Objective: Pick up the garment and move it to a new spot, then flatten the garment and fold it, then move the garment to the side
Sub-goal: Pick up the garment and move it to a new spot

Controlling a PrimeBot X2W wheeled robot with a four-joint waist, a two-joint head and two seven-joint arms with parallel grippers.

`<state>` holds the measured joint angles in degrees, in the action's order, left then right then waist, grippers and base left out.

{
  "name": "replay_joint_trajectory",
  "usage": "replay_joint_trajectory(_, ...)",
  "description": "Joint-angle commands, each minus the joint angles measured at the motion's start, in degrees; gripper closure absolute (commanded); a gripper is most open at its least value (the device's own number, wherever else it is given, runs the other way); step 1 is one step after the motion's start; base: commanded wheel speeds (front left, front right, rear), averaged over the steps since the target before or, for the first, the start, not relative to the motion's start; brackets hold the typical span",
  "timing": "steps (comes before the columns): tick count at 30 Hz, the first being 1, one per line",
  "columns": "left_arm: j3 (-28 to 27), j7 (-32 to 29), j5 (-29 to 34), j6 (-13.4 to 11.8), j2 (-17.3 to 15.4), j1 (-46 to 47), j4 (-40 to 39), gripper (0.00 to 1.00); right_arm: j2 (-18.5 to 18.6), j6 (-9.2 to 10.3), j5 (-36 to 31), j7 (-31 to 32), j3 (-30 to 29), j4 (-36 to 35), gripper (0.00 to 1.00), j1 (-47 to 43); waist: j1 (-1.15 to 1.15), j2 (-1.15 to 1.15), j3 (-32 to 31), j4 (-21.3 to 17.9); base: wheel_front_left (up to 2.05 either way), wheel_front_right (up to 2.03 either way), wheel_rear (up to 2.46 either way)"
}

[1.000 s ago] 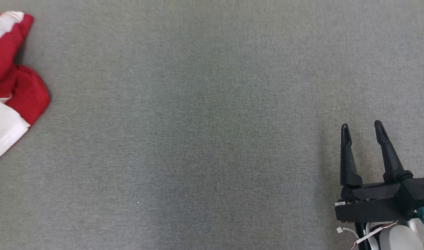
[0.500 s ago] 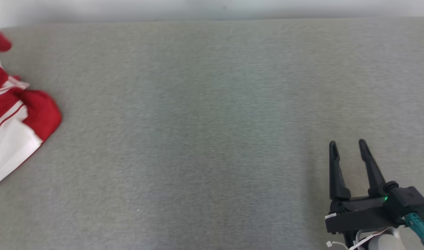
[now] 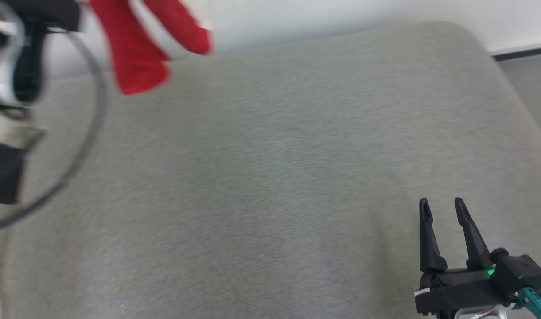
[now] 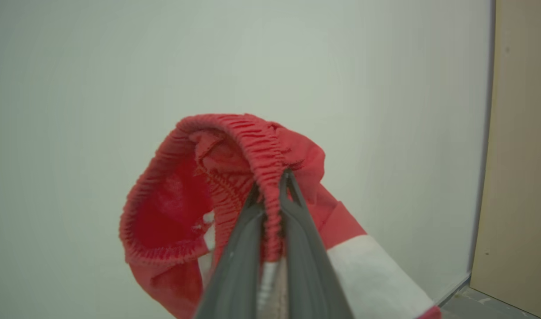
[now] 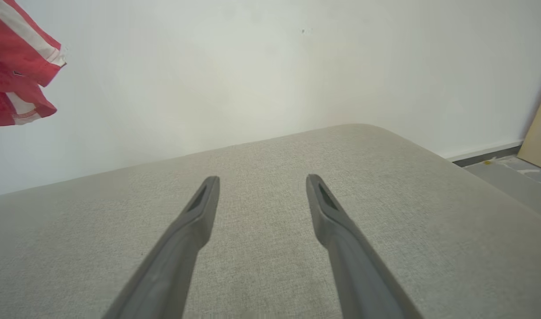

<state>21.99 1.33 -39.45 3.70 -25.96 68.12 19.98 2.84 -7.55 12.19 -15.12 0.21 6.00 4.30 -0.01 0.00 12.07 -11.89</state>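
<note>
left jaws: left gripper (image 4: 271, 184) clenched on red elastic waistband (image 4: 261, 141) of shorts (image 4: 177, 212)
right jaws: right gripper (image 5: 262, 178) spread wide, holding nothing, above counter (image 3: 270, 177)
shorts: red-white, hanging in air, upper left
room: wide grey fabric ahead, rounded far-right corner, wall (image 5: 252, 66) behind
change: shorts lay at counter's left edge before; head camera tilted up

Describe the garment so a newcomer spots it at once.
At the far left above the grey padded surface, the left gripper is raised. Shut on an elastic waistband, it holds red shorts with white panels, bright against the pale wall.
</note>
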Motion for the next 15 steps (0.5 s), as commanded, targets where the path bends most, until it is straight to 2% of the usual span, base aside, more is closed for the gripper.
replay_joint_trajectory(1, 0.40, -0.21, -0.75, -0.28, 1.07, 0.15, -0.75, 1.00, 0.07, 0.12, 0.53, -0.04, -0.08, -0.11, 0.00, -0.75, 0.01, 0.00, -2.45, -4.71, 0.00, 0.00, 0.00)
replay_joint_trajectory(6, 3.29, -0.22, -1.73, -1.98, 7.41, -3.03, -3.18, 1.00, 0.07, 0.12, 0.99, -0.04, -0.28, -0.44, 0.00, -1.27, 0.01, 0.00, -1.91, -7.08, 0.00, 0.00, 0.00)
replay_joint_trajectory(10, 5.30, 0.20, -2.89, -2.49, 10.95, -6.24, -2.64, 1.00, 0.06, 0.12, 1.33, -0.04, -0.15, -0.94, 0.00, -1.13, 0.01, 0.00, -0.89, -7.75, 0.00, 0.00, 0.00)
replay_joint_trajectory(15, 6.39, 2.05, -4.25, -3.04, 12.37, -13.46, -0.14, 1.00, 0.07, 0.12, 1.56, -0.05, -0.50, -1.19, 0.00, -0.62, 0.01, 0.00, 0.17, -7.67, 0.00, 0.00, 0.00)
